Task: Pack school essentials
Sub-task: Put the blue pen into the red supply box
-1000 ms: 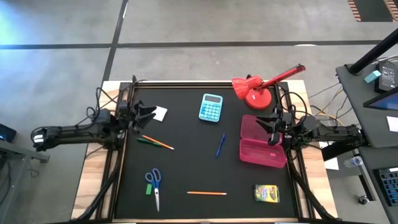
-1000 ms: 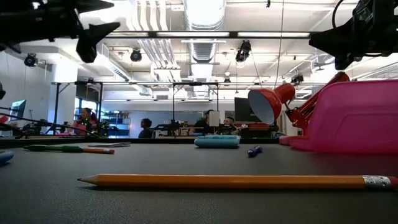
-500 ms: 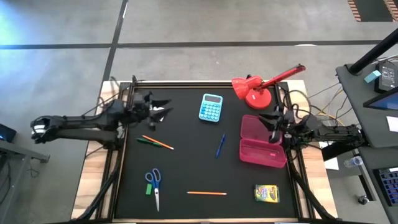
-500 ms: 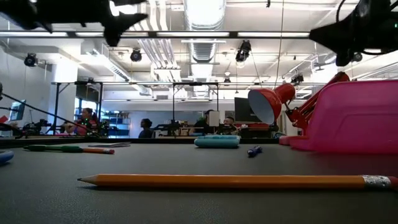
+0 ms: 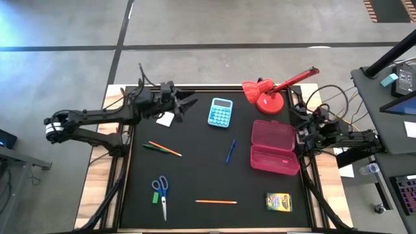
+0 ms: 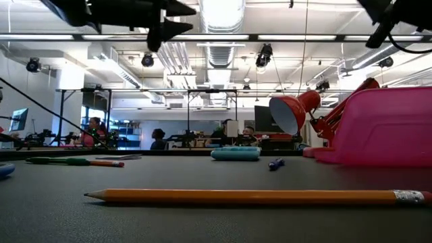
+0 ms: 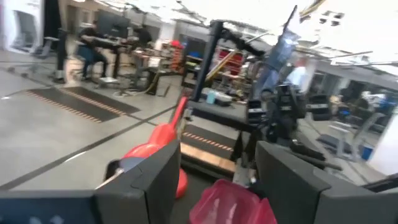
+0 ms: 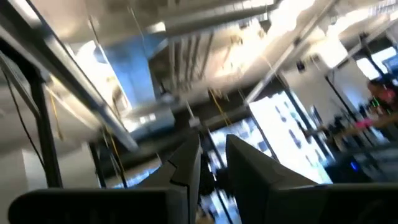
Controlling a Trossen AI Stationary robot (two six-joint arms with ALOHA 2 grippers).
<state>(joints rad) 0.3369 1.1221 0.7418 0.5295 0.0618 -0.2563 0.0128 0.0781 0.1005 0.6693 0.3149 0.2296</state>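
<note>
The school essentials lie scattered on the black table. They are a white square [image 5: 166, 119], an orange and a green pencil [image 5: 162, 148], a blue pen [image 5: 230, 153], blue-handled scissors [image 5: 162, 193] beside a green block [image 5: 155, 197], another orange pencil [image 5: 216, 202] [image 6: 256, 197] and a crayon box [image 5: 279, 202]. An open pink case [image 5: 275, 147] [image 7: 230, 202] lies at the right. My left gripper [image 5: 187, 104] [image 7: 217, 168] hangs open and level above the far left, just past the white square. My right gripper [image 5: 304, 122] [image 8: 212, 158] is at the right edge, tipped upward, with a narrow gap and nothing between its fingers.
A light blue calculator [image 5: 221, 112] lies at the far middle. A red desk lamp [image 5: 270, 94] [image 6: 297, 111] stands at the far right behind the case. Bare black mat shows in the middle of the table between pen, pencils and scissors.
My left gripper has risen from beside the white square and swung out over the table toward the calculator, rolling a little as it went. My right gripper has tipped its fingers upward and drawn back from over the pink case toward the table's right edge. The stationery has not moved.
</note>
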